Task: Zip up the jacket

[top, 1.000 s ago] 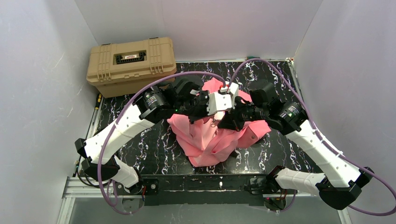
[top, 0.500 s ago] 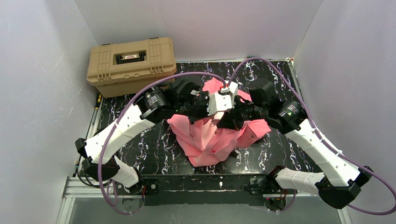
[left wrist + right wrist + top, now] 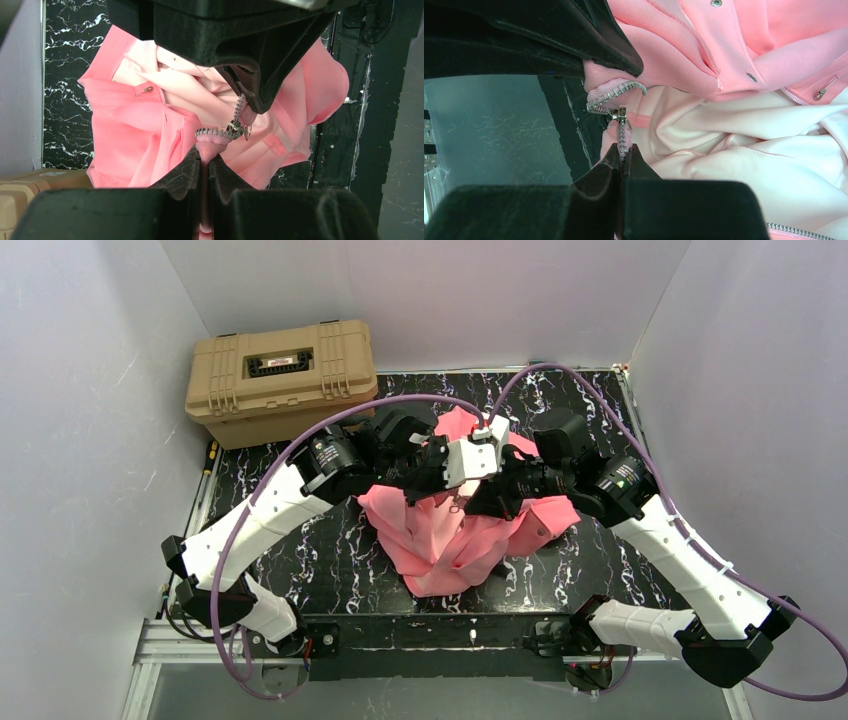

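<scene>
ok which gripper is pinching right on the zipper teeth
The right gripper: it is shut on the zipper teeth beside the slider. The left gripper clamps only the pink fabric of the jacket beside them.

The jacket [image 3: 445,540] is soft matt cloth, its lining paler; its zipper [image 3: 615,94] teeth are shiny metal. Left of the jacket, the case [image 3: 280,370] is ribbed matt plastic; the table [image 3: 330,540] under the jacket looks glossy.
</scene>
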`<state>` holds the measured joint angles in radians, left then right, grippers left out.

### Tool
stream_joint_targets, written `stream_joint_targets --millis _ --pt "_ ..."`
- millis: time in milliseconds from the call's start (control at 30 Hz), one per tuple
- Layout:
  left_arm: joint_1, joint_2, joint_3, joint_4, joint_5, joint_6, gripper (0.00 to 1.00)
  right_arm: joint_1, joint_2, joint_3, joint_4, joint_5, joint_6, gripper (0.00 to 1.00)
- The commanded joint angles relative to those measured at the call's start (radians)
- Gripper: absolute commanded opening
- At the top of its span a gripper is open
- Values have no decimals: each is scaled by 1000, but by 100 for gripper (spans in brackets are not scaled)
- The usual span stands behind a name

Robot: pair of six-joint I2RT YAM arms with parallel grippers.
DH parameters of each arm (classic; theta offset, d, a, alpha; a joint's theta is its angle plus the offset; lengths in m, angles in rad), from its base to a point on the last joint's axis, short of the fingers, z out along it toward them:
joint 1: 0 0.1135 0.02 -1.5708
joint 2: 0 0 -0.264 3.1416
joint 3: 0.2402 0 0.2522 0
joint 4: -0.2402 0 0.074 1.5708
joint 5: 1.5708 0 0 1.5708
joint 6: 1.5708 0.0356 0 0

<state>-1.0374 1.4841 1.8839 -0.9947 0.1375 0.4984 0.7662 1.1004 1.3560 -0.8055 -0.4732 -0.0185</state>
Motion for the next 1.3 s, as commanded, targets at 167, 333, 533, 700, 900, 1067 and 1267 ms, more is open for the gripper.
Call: stream_joint_targets --millis 167,333,533,700,900,1067,1267 --pt "-7 3 69 10 4 -20 0 5 -10 19 52 -27 11 1" --pt "-7 -3 65 0 16 -27 0 5 -11 19 52 -15 11 1" --pt "-7 -19 17 2 19 -21 0 5 -13 32 45 -7 8 1" --pt "-7 -15 20 3 19 -17 0 4 -16 36 42 4 6 1" --pt "-7 -19 8 0 22 -10 0 5 -20 48 28 11 -4 1" --pt "-7 -18 6 -2 24 -5 0 5 -31 57 -4 49 -23 1" --pt "-7 -17 8 -2 28 -3 0 5 -36 58 -33 64 -37 1"
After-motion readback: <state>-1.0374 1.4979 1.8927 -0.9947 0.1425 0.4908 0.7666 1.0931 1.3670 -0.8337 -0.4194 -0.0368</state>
